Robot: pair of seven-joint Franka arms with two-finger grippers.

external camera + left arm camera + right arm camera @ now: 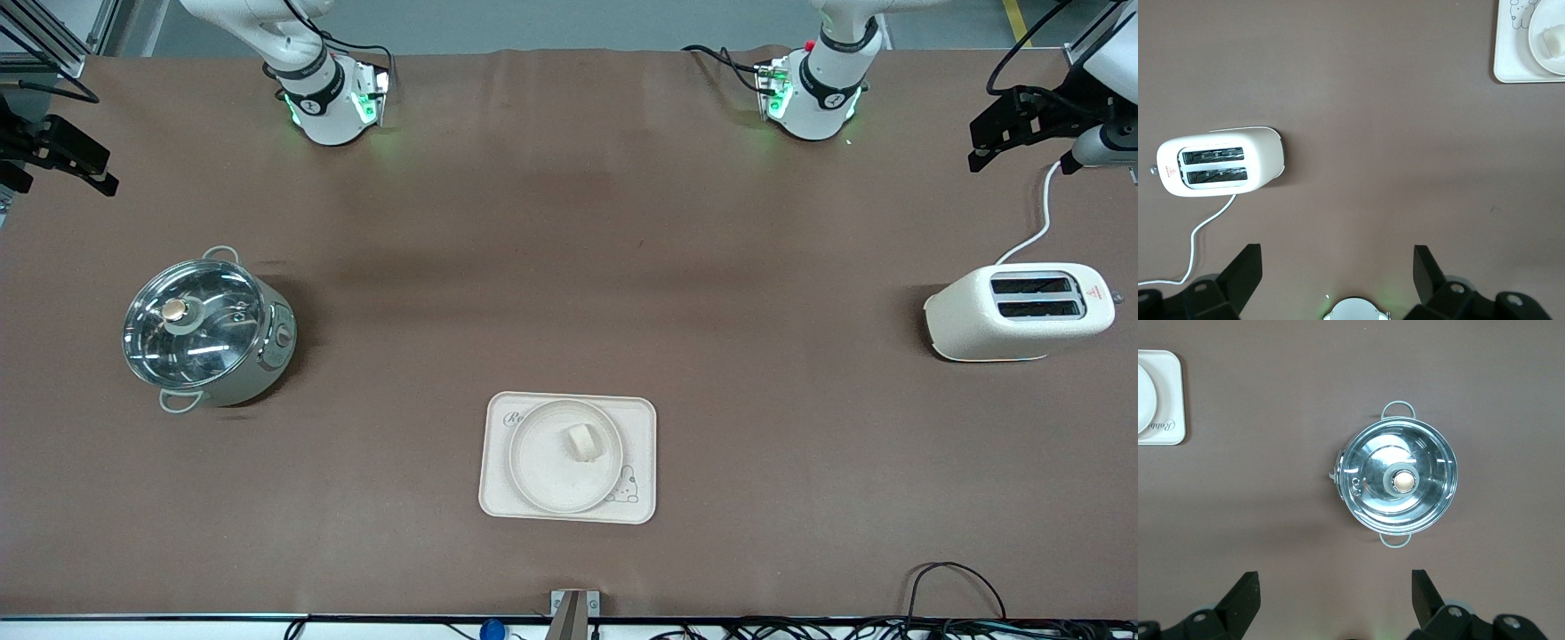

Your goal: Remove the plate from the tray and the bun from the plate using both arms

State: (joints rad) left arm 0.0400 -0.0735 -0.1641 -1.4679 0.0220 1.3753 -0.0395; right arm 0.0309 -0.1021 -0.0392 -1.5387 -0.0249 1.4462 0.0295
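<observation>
Near the front-camera edge of the desk [569, 222], midway between the two arms' ends, the tray [640, 418] lies flat with its long axis running from one arm's end to the other; the plate [542, 471] sits on it and the bun [582, 441] rests on the plate. Both grippers hang high and well apart from the tray, fingers spread open and empty: the left gripper [1337, 275] over the toaster [1019, 311] end, the right gripper [1335, 597] over the lidded pot [206, 327] end. Neither arm looks clearly nearer, and bare desk surrounds the tray, so nothing seems to block either approach.
</observation>
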